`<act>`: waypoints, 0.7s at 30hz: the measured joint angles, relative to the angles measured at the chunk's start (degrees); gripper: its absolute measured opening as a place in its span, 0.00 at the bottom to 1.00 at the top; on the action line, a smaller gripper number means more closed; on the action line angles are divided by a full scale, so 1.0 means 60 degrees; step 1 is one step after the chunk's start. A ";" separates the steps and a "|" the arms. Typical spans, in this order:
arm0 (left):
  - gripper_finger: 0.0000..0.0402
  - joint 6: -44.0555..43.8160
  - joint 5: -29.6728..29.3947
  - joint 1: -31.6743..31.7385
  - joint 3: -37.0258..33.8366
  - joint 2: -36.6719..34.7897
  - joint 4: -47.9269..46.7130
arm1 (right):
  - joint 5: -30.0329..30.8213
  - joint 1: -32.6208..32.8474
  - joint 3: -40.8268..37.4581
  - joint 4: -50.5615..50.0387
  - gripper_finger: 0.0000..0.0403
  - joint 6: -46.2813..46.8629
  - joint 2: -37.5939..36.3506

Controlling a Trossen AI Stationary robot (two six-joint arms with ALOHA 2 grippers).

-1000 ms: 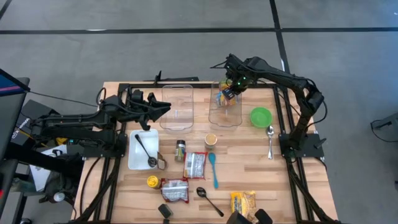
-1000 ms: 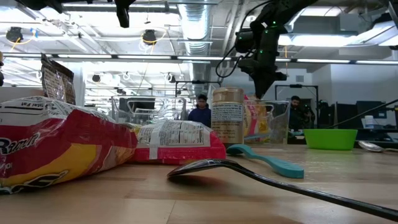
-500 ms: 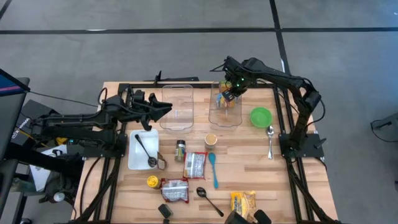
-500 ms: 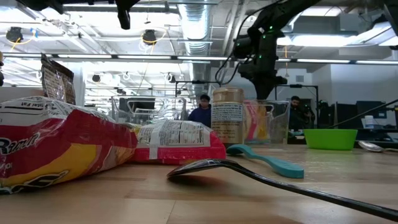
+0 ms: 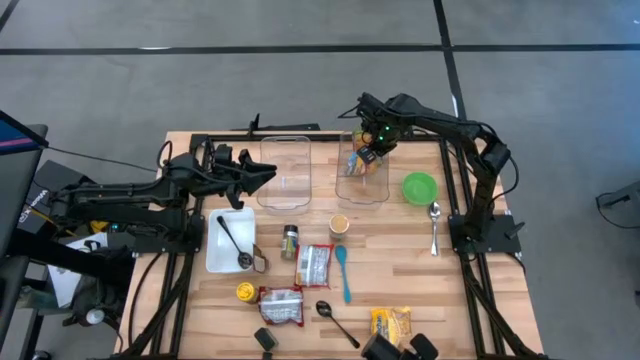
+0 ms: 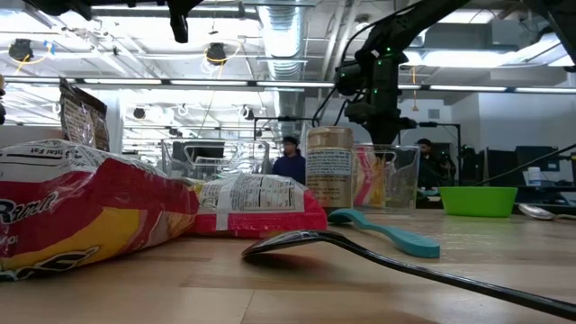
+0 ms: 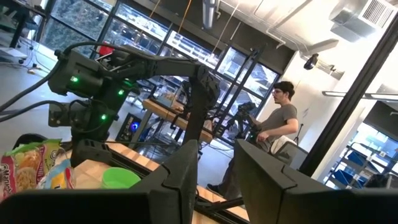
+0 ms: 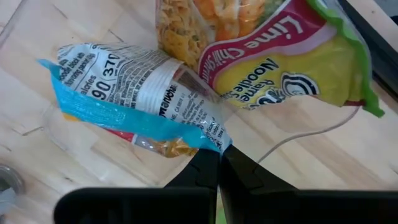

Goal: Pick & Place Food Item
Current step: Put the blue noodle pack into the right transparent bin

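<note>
two packets already inside right clear bin (image 5: 362,172) at far side: lime noodle packet (image 8: 292,68) and blue-edged packet (image 8: 137,99). right gripper (image 5: 366,151) over this bin, fingers pressed together, tips pinching corner of blue-edged packet, still gripping it. left gripper (image 5: 262,172) waits near empty left clear bin (image 5: 285,172), fingers narrow, holding nothing. judgement: placing partly done; several packets, like red-white packet (image 5: 314,264), wait on table (image 5: 400,270).

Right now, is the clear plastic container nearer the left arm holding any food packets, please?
No: in the high view that clear plastic container shows only bare table through it, while the packets sit in the neighbouring one.
</note>
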 joint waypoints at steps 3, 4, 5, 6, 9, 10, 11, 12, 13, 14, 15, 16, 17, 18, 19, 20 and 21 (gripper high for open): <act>0.25 -0.0001 0.0000 0.0000 0.0000 0.0000 0.0000 | 0.0188 0.0000 0.0000 0.0004 0.00 0.0119 0.0000; 0.25 -0.0001 0.0000 0.0001 0.0000 0.0000 0.0000 | 0.0249 0.0000 0.0000 0.0003 0.00 0.0181 0.0000; 0.25 -0.0004 0.0000 0.0001 0.0000 0.0000 0.0000 | 0.0322 -0.0019 0.0000 0.0003 0.00 0.0261 0.0000; 0.25 -0.0004 -0.0003 0.0001 0.0000 0.0000 0.0000 | 0.0371 -0.0043 0.0003 0.0002 0.00 0.0329 0.0000; 0.25 -0.0004 -0.0004 0.0001 0.0000 0.0000 -0.0001 | 0.0430 -0.0100 0.0100 -0.0022 0.00 0.0487 0.0000; 0.25 -0.0007 -0.0004 0.0001 0.0000 0.0000 0.0000 | 0.0430 -0.0117 0.0165 -0.0022 0.00 0.0487 0.0000; 0.25 -0.0007 -0.0004 0.0000 0.0000 0.0000 -0.0001 | 0.0433 -0.0123 0.0237 -0.0018 0.00 0.0490 0.0000; 0.25 -0.0007 -0.0004 -0.0001 0.0000 0.0000 -0.0004 | 0.0433 -0.0121 0.0324 -0.0020 0.00 0.0487 0.0000; 0.25 -0.0007 -0.0004 0.0001 0.0000 0.0000 0.0000 | 0.0433 -0.0122 0.0420 -0.0010 0.00 0.0487 0.0000; 0.25 -0.0007 -0.0004 0.0001 0.0000 0.0000 0.0000 | 0.0448 -0.0118 0.0511 0.0000 0.00 0.0487 0.0000; 0.25 -0.0007 -0.0004 0.0001 0.0000 0.0000 -0.0003 | 0.0476 -0.0117 0.0596 0.0009 0.00 0.0490 0.0000; 0.25 -0.0007 -0.0004 0.0001 0.0000 0.0000 -0.0003 | 0.0481 -0.0117 0.0664 0.0008 0.00 0.0489 0.0000; 0.25 -0.0007 -0.0004 0.0001 0.0000 0.0000 0.0000 | 0.0489 -0.0117 0.0706 0.0003 0.00 0.0496 0.0000; 0.25 -0.0007 -0.0004 0.0001 0.0000 0.0000 -0.0002 | 0.0503 -0.0117 0.0736 0.0003 0.00 0.0543 0.0000; 0.25 -0.0007 -0.0004 -0.0001 0.0000 0.0000 -0.0001 | 0.0515 -0.0117 0.0759 0.0007 0.01 0.0626 0.0000; 0.25 -0.0007 -0.0004 -0.0002 0.0000 0.0000 -0.0003 | 0.0541 -0.0117 0.0769 0.0017 0.01 0.0748 0.0000; 0.25 -0.0007 -0.0004 0.0001 0.0000 0.0000 -0.0001 | 0.0593 -0.0117 0.0769 0.0012 0.02 0.0863 0.0000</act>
